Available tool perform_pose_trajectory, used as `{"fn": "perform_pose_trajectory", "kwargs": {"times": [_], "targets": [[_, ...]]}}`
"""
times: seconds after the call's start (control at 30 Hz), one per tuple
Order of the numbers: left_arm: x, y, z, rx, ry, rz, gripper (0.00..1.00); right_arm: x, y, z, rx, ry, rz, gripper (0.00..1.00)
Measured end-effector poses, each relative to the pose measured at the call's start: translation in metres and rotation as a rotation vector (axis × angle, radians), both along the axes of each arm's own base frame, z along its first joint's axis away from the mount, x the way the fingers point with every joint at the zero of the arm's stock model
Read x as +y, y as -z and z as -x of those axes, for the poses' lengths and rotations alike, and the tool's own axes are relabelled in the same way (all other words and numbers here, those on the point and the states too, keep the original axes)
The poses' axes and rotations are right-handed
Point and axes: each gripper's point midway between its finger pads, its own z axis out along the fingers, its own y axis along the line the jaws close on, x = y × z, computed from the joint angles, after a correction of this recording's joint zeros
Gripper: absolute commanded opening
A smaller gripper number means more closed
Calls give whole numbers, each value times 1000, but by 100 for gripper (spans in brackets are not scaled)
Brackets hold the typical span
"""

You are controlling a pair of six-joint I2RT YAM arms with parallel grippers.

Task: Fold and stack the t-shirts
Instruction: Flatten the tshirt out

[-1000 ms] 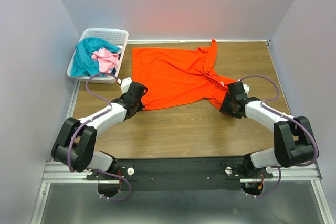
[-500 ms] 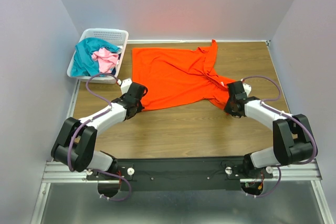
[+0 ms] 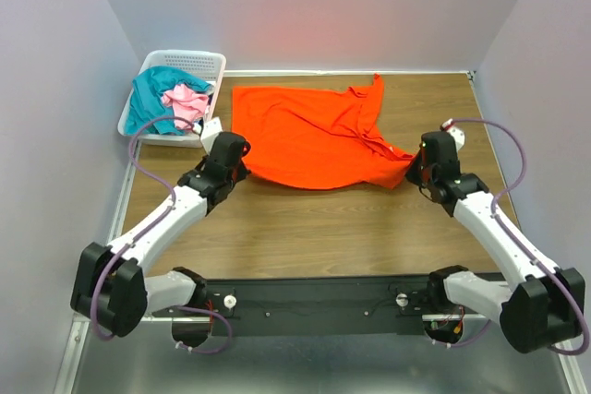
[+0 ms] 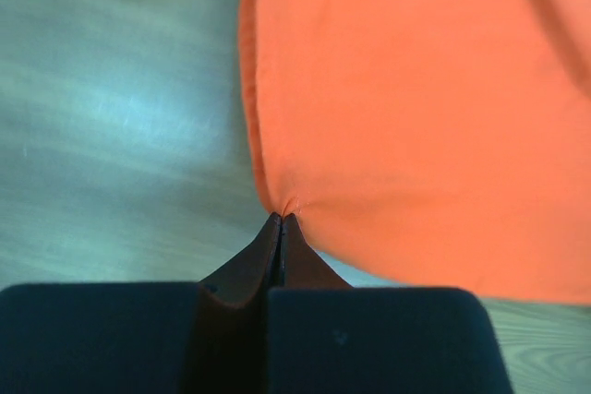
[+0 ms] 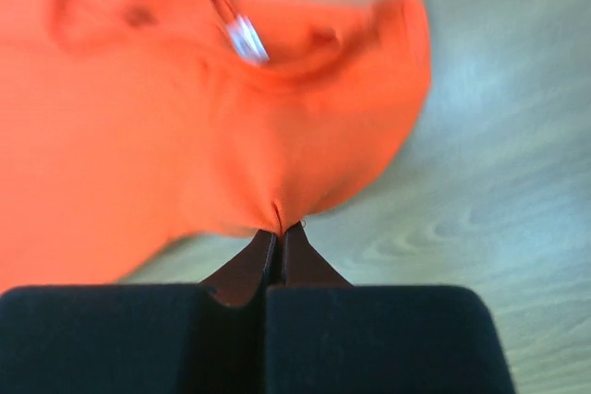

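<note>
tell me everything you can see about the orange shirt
The orange shirt is bright, thin, soft-looking cloth. Its far part lies on the wooden table to the right of the white basket, and its near edge is held up off the table. It is mostly flat but rumpled on its right side, where a collar with a white label shows. The left gripper is shut on its near left corner and the right gripper on its near right edge, each pinching a small pucker.

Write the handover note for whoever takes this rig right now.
Left gripper: shut on the near left corner of the orange shirt.
Right gripper: shut on its near right edge.
The shirt's far part lies on the table, its near edge is held up.
The teal shirt and pink shirt lie in the basket.
Done: nothing folded or stacked yet.
Left: fold all three, then stack them.
</note>
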Motion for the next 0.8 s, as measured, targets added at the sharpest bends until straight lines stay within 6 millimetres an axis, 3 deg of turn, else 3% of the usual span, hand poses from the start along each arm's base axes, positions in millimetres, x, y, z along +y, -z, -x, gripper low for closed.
{"fn": "perform_pose_trajectory", "kwargs": {"times": [0.1, 0.13, 0.2, 0.23, 0.27, 0.3, 0.4, 0.53, 0.6, 0.63, 0.8], "targets": [[-3, -49, -14, -112, -2, 32, 0, -2, -45, -12, -102, 7, 6, 1], [-4, -80, -20, -183, -5, 52, 0, -3, -64, -16, -138, 11, 5, 1], [-5, -124, -24, -279, -7, 83, 0, -4, -115, -26, -252, 22, -5, 1], [-3, -158, -25, -360, -10, 109, 0, -5, -134, -28, -297, 28, -9, 1], [-2, -175, -24, -400, -10, 122, 0, -6, -152, -27, -338, 32, -13, 1], [1, -208, -19, -479, -7, 145, 0, -9, -178, -26, -395, 39, -17, 1], [11, -278, -1, -643, -5, 197, 0, -16, -246, -15, -554, 56, -35, 1], [32, -378, 41, -885, -1, 268, 0, -26, -353, 20, -791, 58, -64, 1], [40, -414, 63, -974, 17, 292, 0, -31, -396, 41, -891, 52, -73, 1], [45, -436, 77, -1029, 29, 307, 0, -33, -413, 50, -933, 49, -75, 1], [55, -509, 136, -1232, 126, 351, 0, -40, -484, 99, -1108, 11, -79, 1]]}}
